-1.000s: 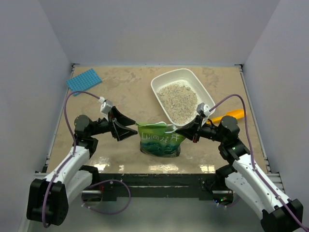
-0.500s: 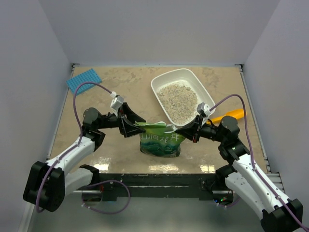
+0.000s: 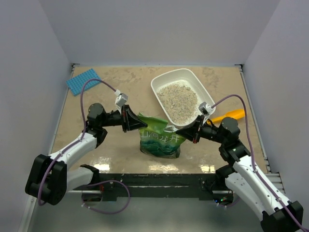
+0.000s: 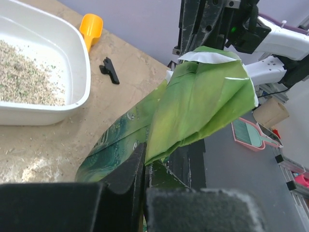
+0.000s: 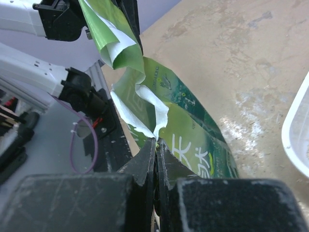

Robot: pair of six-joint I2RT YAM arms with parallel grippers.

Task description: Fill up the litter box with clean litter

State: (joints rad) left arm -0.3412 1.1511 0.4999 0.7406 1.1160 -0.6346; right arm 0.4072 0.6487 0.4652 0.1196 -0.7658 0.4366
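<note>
**A:** Jaws first: how do they stand?

**B:** Both pairs are pressed together on film. The left jaws pinch the top left edge of the green pouch (image 3: 159, 140); its wrist view shows the green film folded and clamped between the black fingers. The right jaws pinch the ragged top edge on the pouch's right side, where the white inner lining shows.

**A:** And the pouch itself?

**B:** It stands upright on the counter (image 3: 120, 94), near the front edge and between the two arms. Its top is held from both sides.

**A:** Where is the litter box?

**B:** The litter box (image 3: 176, 72) sits on the counter behind the pouch and a little to the right, set at an angle. Its near corner is close to the right arm's wrist. It does not touch the pouch.

**A:** Anything in it?

**B:** Yes, the clean litter (image 3: 177, 101) lies inside as a loose pale heap over the middle and near part of the floor. Bare white plastic shows along the walls and at the far end.

**A:** What else is around?

**B:** An orange scoop (image 3: 229, 115) lies on the counter right of the box, partly hidden behind the right arm. A blue mat (image 3: 83, 80) lies flat in the far left corner, well apart from everything else.
</note>
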